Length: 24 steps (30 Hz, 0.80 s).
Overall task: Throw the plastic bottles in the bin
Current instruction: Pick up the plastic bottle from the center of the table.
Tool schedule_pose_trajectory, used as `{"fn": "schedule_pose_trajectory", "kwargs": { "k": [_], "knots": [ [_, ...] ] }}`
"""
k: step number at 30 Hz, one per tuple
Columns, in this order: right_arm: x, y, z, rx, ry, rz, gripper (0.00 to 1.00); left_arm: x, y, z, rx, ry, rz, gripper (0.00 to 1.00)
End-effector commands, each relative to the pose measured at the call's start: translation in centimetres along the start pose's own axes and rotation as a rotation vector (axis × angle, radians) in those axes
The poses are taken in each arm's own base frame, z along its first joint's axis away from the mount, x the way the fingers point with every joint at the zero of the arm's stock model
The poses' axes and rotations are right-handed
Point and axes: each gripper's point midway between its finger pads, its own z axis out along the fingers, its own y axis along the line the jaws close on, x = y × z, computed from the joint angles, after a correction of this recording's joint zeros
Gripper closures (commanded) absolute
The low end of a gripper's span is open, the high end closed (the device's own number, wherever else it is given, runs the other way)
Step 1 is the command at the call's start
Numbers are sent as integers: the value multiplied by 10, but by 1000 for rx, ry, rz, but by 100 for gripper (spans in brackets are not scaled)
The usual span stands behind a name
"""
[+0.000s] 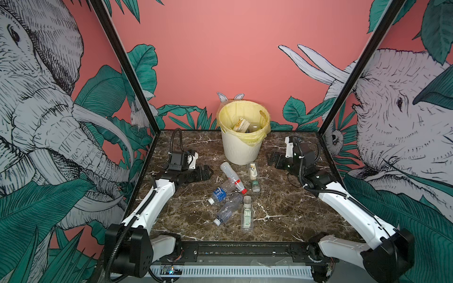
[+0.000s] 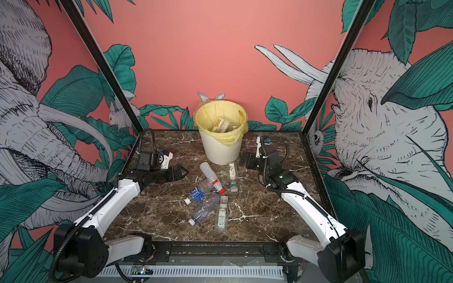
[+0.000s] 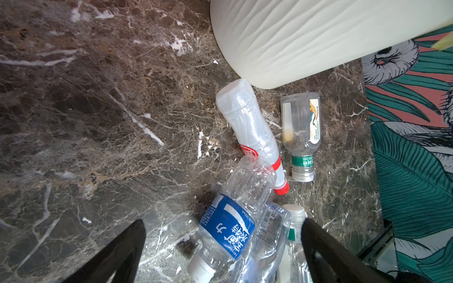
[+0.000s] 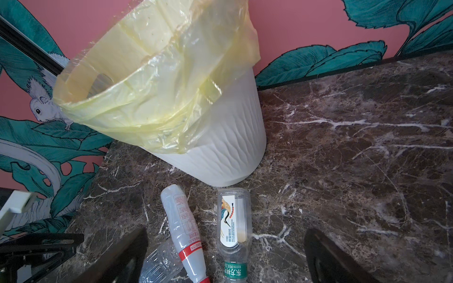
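The cream ribbed bin (image 1: pixel 241 149) (image 2: pixel 221 152) with a yellow bag stands at the back middle of the table, and a few bottles (image 1: pixel 241 125) lie inside it. In front of it, several plastic bottles lie in a loose heap: a red-capped one (image 1: pixel 231 175) (image 3: pixel 250 127) (image 4: pixel 182 220), a blue-labelled one (image 1: pixel 220 192) (image 3: pixel 228 225), a clear one (image 1: pixel 228 208), a white-green one (image 1: pixel 246 216), and a crane-labelled one (image 1: pixel 253 171) (image 3: pixel 301 122) (image 4: pixel 232 220). My left gripper (image 1: pixel 210 172) (image 3: pixel 223 221) is open, low, left of the heap. My right gripper (image 1: pixel 272 159) (image 4: pixel 225 231) is open, right of the bin.
The dark marble table (image 1: pixel 282 215) is boxed in by patterned walls and two black frame posts (image 1: pixel 137 80) (image 1: pixel 343 98). A black rail (image 1: pixel 235 250) runs along the front edge between the arm bases.
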Motion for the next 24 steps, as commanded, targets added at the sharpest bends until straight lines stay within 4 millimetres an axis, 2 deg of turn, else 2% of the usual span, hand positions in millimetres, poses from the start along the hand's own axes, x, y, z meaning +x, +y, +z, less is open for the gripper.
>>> {"fn": "schedule_pose_trajectory", "kwargs": {
  "k": [1, 8, 12, 17, 24],
  "knots": [
    [-2, 8, 4, -44, -14, 26, 1, 20, 1, 5, 10, 69, -11, 1],
    [14, 7, 12, -61, 32, 47, 1, 38, -6, 17, -20, 113, 46, 1],
    [21, 4, 13, -58, 46, 49, 1, 41, -8, 23, -36, 131, 73, 1],
    [26, 1, 15, -52, 52, 51, 1, 42, -13, 30, -47, 156, 113, 1],
    [30, 2, 19, -59, 61, 67, 1, 55, -14, 38, -49, 209, 162, 1]
  ]
}}
